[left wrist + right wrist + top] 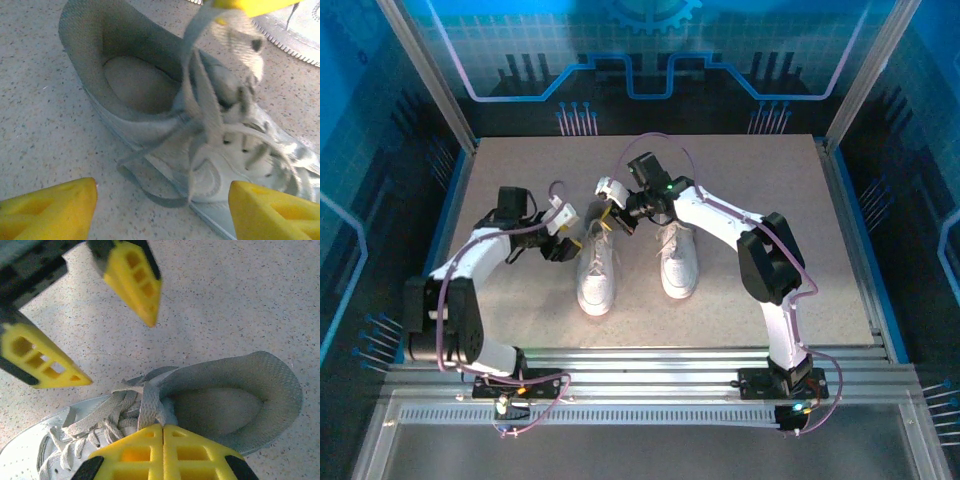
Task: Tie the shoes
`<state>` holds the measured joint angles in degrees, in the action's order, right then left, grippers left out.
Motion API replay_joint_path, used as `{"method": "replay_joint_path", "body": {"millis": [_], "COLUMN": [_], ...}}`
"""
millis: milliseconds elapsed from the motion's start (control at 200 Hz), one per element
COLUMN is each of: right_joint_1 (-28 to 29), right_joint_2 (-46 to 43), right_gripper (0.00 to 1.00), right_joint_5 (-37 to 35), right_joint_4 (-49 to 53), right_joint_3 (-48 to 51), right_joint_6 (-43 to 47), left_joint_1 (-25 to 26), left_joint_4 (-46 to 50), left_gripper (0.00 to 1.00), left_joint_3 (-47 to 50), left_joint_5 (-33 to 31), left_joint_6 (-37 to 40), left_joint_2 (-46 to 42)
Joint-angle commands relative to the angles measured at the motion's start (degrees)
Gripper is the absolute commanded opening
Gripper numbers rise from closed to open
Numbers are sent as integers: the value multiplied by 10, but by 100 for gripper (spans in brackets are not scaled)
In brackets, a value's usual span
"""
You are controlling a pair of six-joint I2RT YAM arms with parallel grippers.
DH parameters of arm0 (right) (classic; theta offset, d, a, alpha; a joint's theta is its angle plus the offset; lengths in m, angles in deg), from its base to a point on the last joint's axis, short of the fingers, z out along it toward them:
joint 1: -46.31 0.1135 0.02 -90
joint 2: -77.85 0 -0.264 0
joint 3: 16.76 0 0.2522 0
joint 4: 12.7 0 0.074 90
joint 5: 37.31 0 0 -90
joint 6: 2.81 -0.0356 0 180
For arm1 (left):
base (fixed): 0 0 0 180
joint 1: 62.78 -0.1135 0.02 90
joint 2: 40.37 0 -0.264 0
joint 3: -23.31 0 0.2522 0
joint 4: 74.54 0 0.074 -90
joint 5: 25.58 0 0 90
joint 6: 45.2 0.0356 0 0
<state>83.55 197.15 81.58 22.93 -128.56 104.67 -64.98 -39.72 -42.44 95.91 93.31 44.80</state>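
Note:
Two white shoes lie side by side mid-table, the left shoe [597, 280] and the right shoe [678, 265]. My right gripper [618, 218] hangs over the left shoe's tongue, shut on a white lace [150, 405] that rises taut from the knot area. In its wrist view the right gripper [163, 426] has its fingers pressed together, with the shoe's grey opening [220, 410] beside them. My left gripper [563, 235] sits just left of that shoe, open with nothing between its fingers. In the left wrist view the left gripper [162, 210] frames the shoe's side [210, 175] and a slack lace loop [150, 192].
The shoes rest on a speckled beige table [770, 180]. Metal frame posts and blue panels enclose the back and sides. An aluminium rail [650, 360] runs along the near edge. The right arm's elbow [770, 255] stands right of the right shoe.

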Motion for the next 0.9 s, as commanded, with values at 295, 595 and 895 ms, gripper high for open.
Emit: {"method": "replay_joint_path", "body": {"millis": [295, 595, 895], "right_joint_1": [8, 10, 15], "right_joint_2": [15, 14, 27], "right_gripper": [0, 0, 0], "right_joint_5": [0, -40, -37], "right_joint_4": [5, -5, -14], "right_joint_3": [-14, -18, -43], "right_joint_6": [18, 8, 11], "left_joint_1": [37, 38, 87], "left_joint_4": [65, 121, 252], "left_gripper": [69, 0, 0], "left_joint_3": [-102, -89, -124], "left_joint_5": [0, -17, -131], "left_joint_6": [89, 54, -82], "left_joint_2": [137, 61, -25]}}
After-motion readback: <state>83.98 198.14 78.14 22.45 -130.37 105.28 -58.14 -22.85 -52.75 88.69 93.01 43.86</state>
